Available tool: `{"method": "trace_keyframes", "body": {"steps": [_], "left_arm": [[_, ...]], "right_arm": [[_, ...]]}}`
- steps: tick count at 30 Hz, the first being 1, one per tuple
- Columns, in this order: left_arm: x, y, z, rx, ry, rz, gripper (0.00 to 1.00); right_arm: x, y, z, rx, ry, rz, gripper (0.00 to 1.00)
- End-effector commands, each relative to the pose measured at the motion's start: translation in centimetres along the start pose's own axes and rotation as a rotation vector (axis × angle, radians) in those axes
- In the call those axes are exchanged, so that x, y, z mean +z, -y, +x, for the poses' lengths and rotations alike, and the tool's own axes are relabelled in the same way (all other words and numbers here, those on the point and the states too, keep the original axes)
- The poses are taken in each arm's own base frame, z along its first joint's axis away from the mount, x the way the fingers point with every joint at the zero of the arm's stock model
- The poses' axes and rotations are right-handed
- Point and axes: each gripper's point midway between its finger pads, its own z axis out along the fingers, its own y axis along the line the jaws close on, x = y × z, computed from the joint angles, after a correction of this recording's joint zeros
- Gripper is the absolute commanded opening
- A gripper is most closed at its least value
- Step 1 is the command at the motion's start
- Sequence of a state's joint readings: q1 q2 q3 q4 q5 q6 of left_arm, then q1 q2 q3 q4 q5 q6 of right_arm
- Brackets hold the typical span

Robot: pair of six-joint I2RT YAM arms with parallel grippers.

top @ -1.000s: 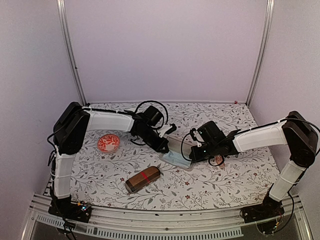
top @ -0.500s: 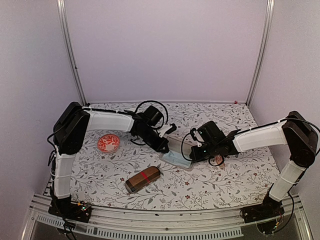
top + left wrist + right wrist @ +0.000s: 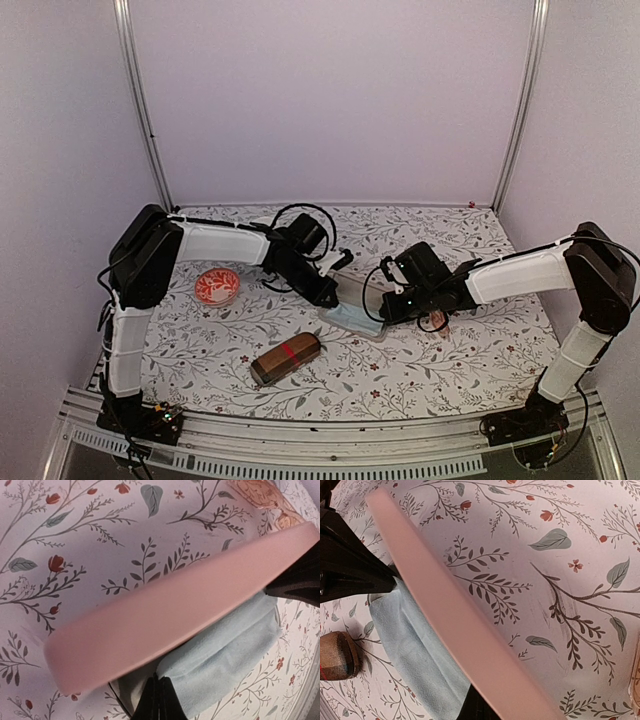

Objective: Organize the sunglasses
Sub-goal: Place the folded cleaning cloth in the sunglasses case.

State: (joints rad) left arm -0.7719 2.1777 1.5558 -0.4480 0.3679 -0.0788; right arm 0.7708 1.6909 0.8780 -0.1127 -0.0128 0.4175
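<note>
The left tool [image 3: 158, 695] sits narrow, tips together, at the open pink oblong case [image 3: 175, 615]. The right tool [image 3: 391, 304] is shut.

Pink case [image 3: 165, 615] spans the frame diagonally, tilted up to the right. Blue cloth [image 3: 225, 655] under its lower edge. Pinkish-tan glasses [image 3: 257, 494] top right on floral bench [image 3: 100, 540].

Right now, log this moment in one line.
left hand: at pink case, grip unclear | right hand: same | blue cloth: by case | pinkish-tan glasses: on table, uncased | brown case: untouched
</note>
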Motion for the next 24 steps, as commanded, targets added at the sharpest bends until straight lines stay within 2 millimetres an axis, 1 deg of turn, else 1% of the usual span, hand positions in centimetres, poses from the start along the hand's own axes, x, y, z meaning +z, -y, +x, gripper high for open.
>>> {"method": "trace_keyframes", "body": {"steps": [1, 4, 9, 15, 21, 24], "left_arm": [[-0.1, -0.5, -1.1, -0.002, 0.029, 0.0, 0.0], [-0.1, -0.5, -1.2, -0.004, 0.031, 0.001, 0.0], [-0.3, -0.4, -1.4, -0.005, 0.038, 0.0, 0.0], [-0.6, -0.2, -1.7, -0.01, 0.051, 0.0, 0.06], [-0.7, 0.3, -1.9, -0.006, 0.058, 0.004, 0.11], [-1.2, 0.6, -2.2, -0.006, 0.068, 0.003, 0.13]], "right_arm": [[0.1, 0.1, -0.8, -0.006, 0.005, 0.009, 0.01], [0.0, 0.0, -0.9, -0.008, 0.008, 0.009, 0.01], [-0.3, -0.2, -1.2, -0.011, 0.013, 0.004, 0.06], [-1.0, -0.4, -1.6, -0.013, 0.027, -0.002, 0.12], [-1.5, -0.5, -1.7, -0.012, 0.034, -0.009, 0.15], [-1.7, -0.6, -1.7, -0.01, 0.036, -0.015, 0.16]]}}
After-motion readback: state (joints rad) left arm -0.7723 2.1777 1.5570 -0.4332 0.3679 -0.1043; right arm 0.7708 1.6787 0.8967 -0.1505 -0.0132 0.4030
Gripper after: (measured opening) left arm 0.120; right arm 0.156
